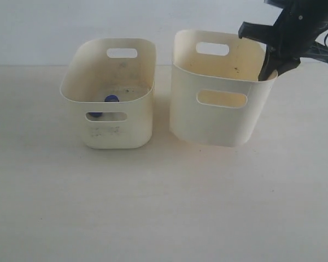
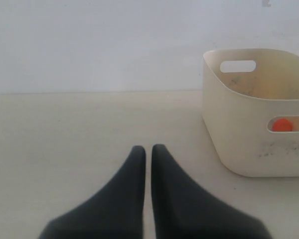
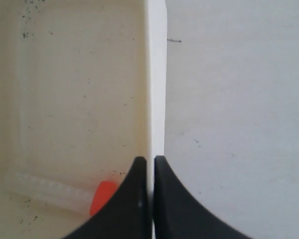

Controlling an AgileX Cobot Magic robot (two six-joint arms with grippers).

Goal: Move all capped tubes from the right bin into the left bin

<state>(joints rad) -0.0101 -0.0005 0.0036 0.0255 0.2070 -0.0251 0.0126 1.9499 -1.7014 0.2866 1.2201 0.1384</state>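
Note:
The right bin (image 1: 221,117) is tilted, its right side raised off the table. My right gripper (image 1: 269,70) (image 3: 150,160) is shut on this bin's right wall (image 3: 157,99), one finger inside and one outside. On its yellowish floor lies one clear tube (image 3: 52,191) with an orange-red cap (image 3: 103,195). The left bin (image 1: 117,134) stands flat with a blue cap (image 1: 111,99) showing inside. An orange-red cap (image 2: 282,125) shows through the handle cutout of this smudged bin (image 2: 249,139). My left gripper (image 2: 148,148) is shut and empty, well above the table, apart from that bin.
A pale wall (image 1: 44,27) rises behind both bins. The two bins stand close together, with a narrow gap (image 1: 162,103) between them. Pale table (image 1: 153,207) stretches in front of them.

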